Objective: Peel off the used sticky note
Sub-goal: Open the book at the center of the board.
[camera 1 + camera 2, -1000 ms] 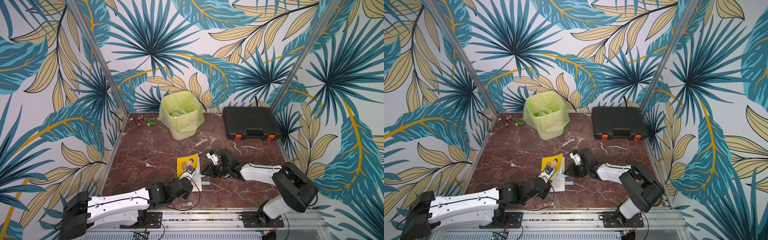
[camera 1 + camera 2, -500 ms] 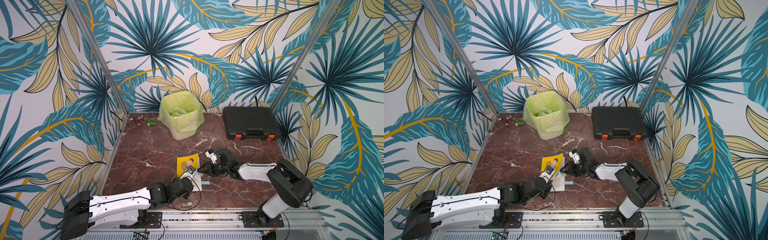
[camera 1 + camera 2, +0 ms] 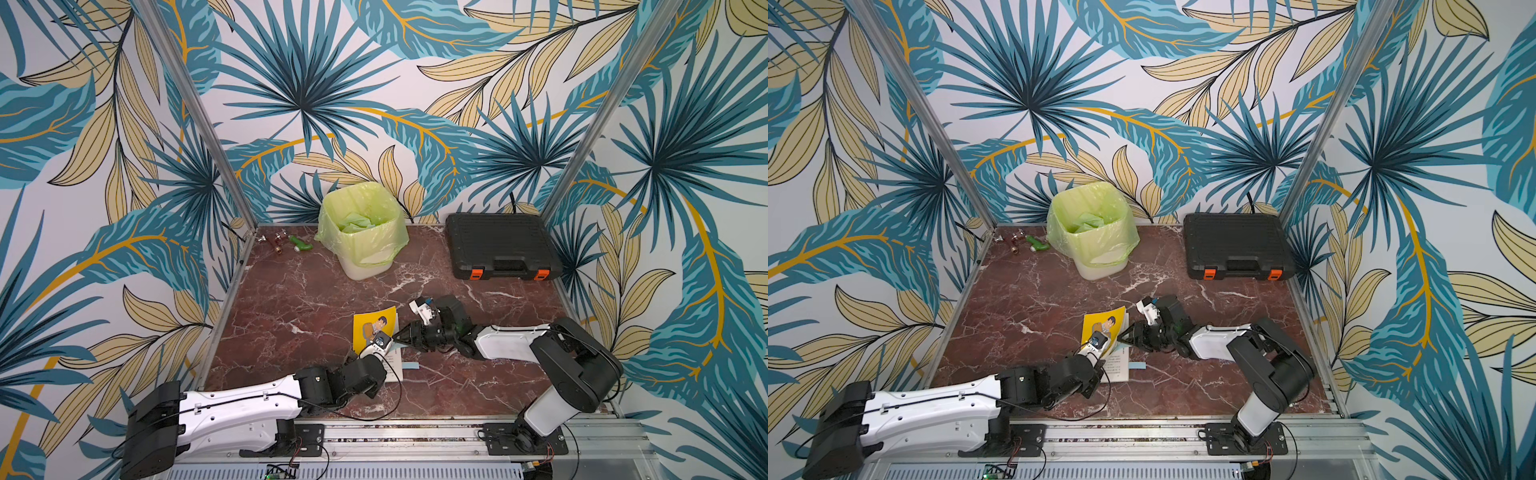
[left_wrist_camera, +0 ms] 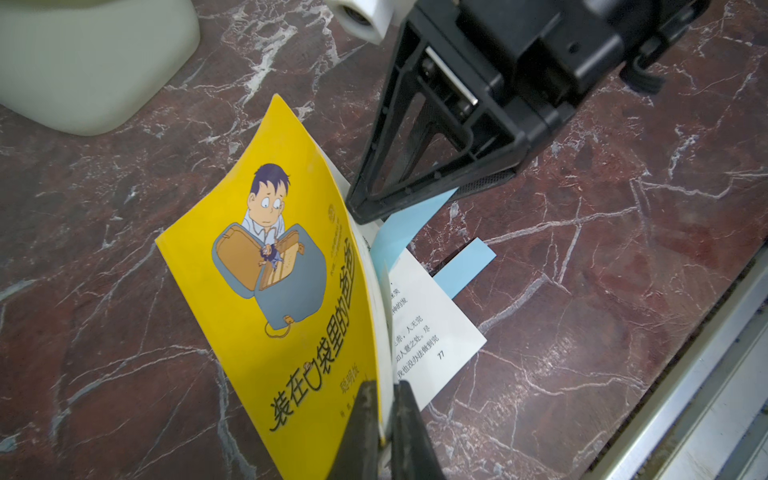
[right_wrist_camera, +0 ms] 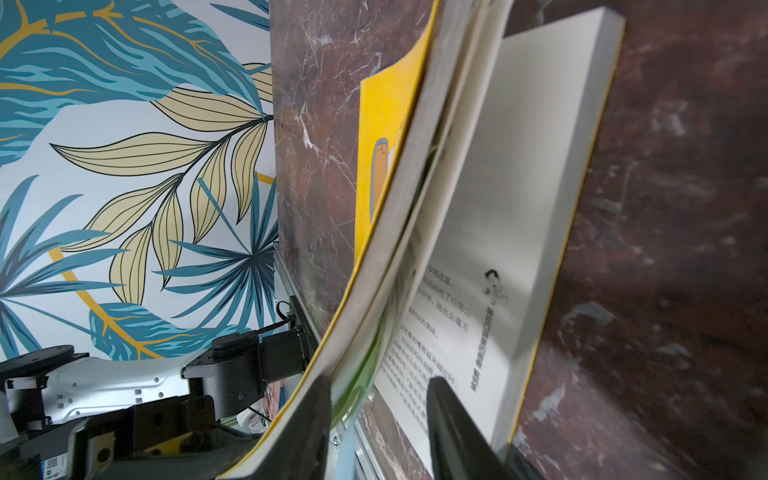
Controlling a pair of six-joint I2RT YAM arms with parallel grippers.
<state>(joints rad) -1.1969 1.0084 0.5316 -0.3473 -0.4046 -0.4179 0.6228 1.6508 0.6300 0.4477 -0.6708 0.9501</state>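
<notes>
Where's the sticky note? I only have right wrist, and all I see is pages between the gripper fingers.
Observer: Left wrist view shows a blue sticky note running from the open page up to the right gripper. I can't tell if it's pinched.
Operator: Only one?
Observer: No. A second blue strip sticks out past the page edge, over the table.
Operator: What's propping the cover up?
Observer: The left gripper. It's shut on the edge of the yellow book, cover plus front pages, and holds them raised.
</notes>
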